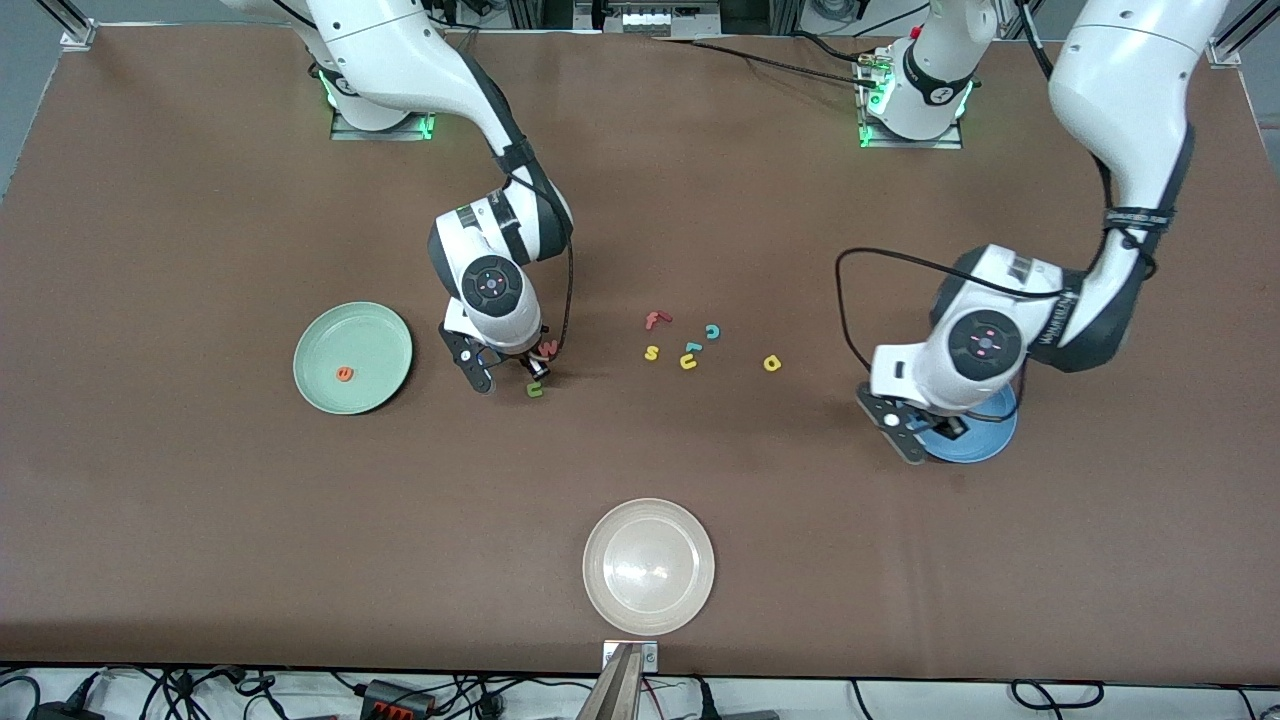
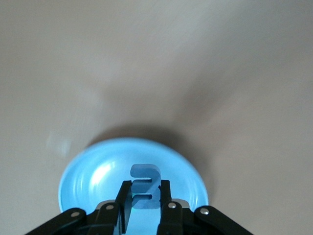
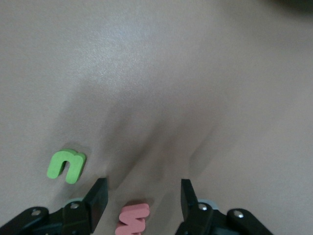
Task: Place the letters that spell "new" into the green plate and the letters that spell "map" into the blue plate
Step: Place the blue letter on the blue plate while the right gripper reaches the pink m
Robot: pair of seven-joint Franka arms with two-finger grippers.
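The right gripper hangs low over the table, its two fingers spread with a clear gap on either side of the pink w, which lies flat between them and untouched by either pad. The green n rests just beside that gripper, a little nearer to the front camera than the w. Toward the right arm's end of the table sits the green plate, and the orange e lies in it. The left gripper is clamped tight on the blue m, held on edge between its fingers directly above the blue plate, which sits toward the left arm's end of the table. Between the two arms, on bare tabletop, a loose cluster of foam letters lies well apart from both plates: the red f, the teal c, the teal p, the yellow s and the yellow u. The yellow a lies apart from that cluster, toward the blue plate. The white plate sits nearest to the front camera, midway between the arms' ends of the table.
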